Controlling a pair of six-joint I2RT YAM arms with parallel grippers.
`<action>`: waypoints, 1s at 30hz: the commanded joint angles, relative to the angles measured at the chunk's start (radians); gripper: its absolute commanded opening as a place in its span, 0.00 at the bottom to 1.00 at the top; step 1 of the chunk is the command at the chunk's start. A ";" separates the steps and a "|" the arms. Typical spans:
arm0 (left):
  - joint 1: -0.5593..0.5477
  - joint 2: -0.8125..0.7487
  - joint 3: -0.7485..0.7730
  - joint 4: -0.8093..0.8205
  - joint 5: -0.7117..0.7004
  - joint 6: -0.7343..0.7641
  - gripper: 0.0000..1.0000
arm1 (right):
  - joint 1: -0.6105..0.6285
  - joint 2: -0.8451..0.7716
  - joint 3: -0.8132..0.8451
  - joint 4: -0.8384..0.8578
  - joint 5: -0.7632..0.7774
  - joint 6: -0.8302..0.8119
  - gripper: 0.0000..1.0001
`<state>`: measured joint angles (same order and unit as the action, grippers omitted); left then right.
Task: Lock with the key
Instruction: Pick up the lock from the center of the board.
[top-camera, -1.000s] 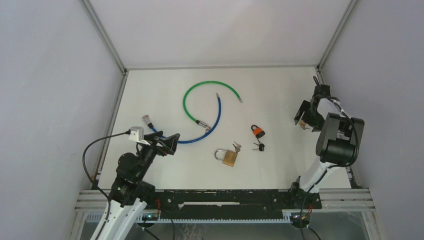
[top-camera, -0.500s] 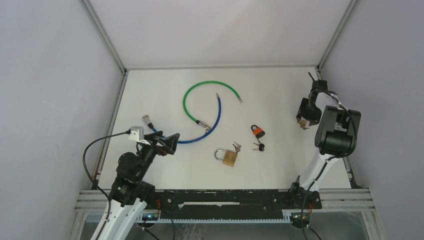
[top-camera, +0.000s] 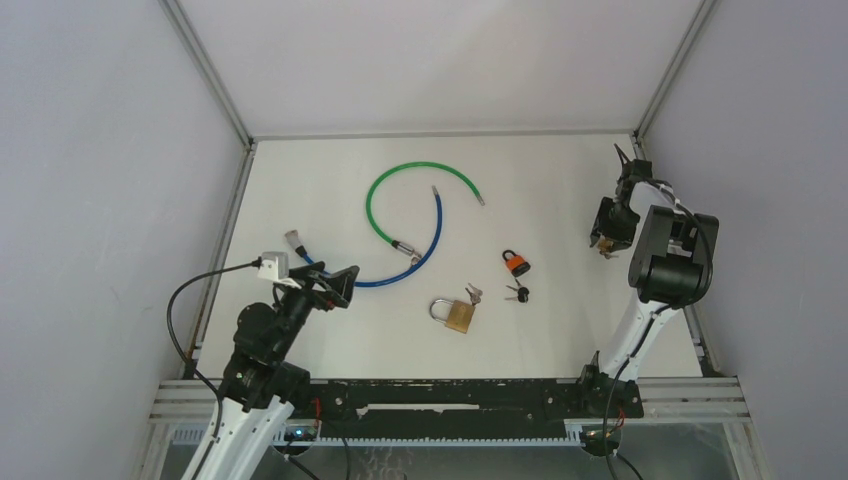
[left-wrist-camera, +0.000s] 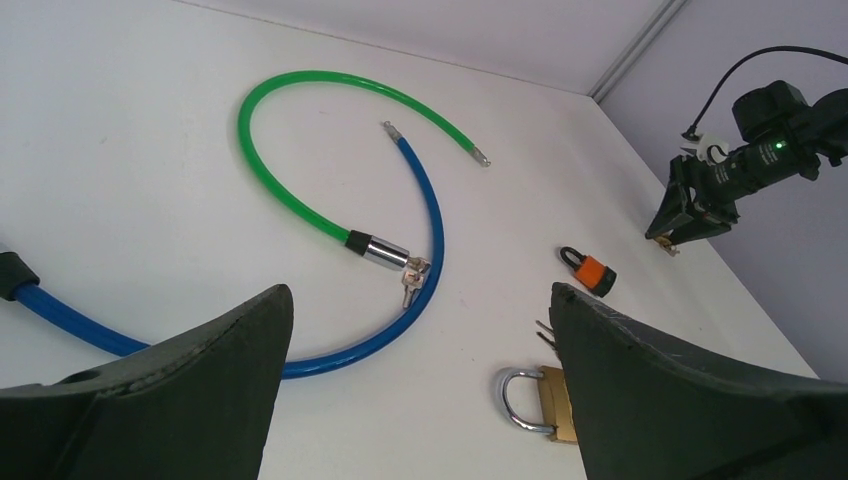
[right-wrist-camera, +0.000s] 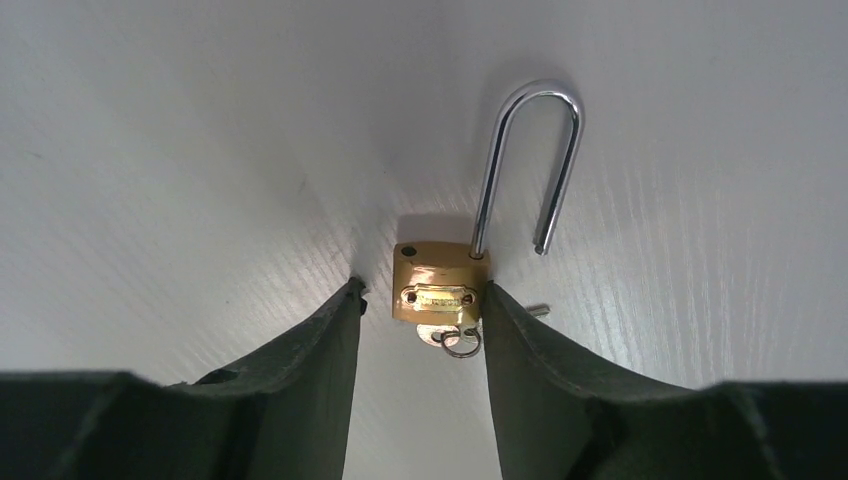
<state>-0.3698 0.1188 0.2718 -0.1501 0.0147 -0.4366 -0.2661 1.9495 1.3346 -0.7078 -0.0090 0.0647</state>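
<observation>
Between the right fingers: an open padlock, not yet pinched

Between the half-spread fingers of the right gripper (right-wrist-camera: 422, 288) the small brass padlock (right-wrist-camera: 438, 285) is seen against the white table (right-wrist-camera: 200, 120). Its body is touched by the finger on the right of the wrist view (right-wrist-camera: 560, 380). A sliver of table shows between it and the other finger (right-wrist-camera: 290, 380), so no pinch can be claimed. Beyond the fingertips the shackle (right-wrist-camera: 541, 88) is raised and swung out, its free end clear of the body. On the palm side of the body a key (right-wrist-camera: 450, 338) with a small ring appears to be seated in the lock.

Well apart from these fingers, the left gripper (top-camera: 343, 285) is held with its fingers spread wide and nothing between them. A blue cable (left-wrist-camera: 432, 200) and a green cable (left-wrist-camera: 320, 74) lie beyond its tips. A larger brass padlock (top-camera: 458, 314), an orange padlock (top-camera: 515, 263) and loose keys (top-camera: 518, 293) lie between the two grippers.

Trouble is judged most likely from the off-centre placement. If the fingers are brought together, the body could be shoved sideways or twisted before both bear on it, and squeezed out toward the fingertips. The key and ring, so near the fingers' inner faces, could be snagged or bent. With the shackle swung aside, its hole could be missed when it is pressed down, and the lock would be left unfastened.
</observation>
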 joint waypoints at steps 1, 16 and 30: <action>0.014 0.018 0.046 0.039 0.021 0.015 1.00 | -0.006 0.040 0.032 -0.020 0.005 -0.009 0.49; 0.025 0.057 0.139 0.026 0.199 0.215 0.95 | 0.239 -0.283 -0.084 0.154 -0.175 -0.123 0.00; 0.022 0.441 0.628 -0.577 0.858 0.801 0.65 | 0.932 -0.716 -0.279 0.505 -0.472 -0.224 0.00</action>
<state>-0.3519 0.4683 0.7315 -0.5098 0.6865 0.1860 0.4896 1.3750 1.0637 -0.3496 -0.4496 -0.0967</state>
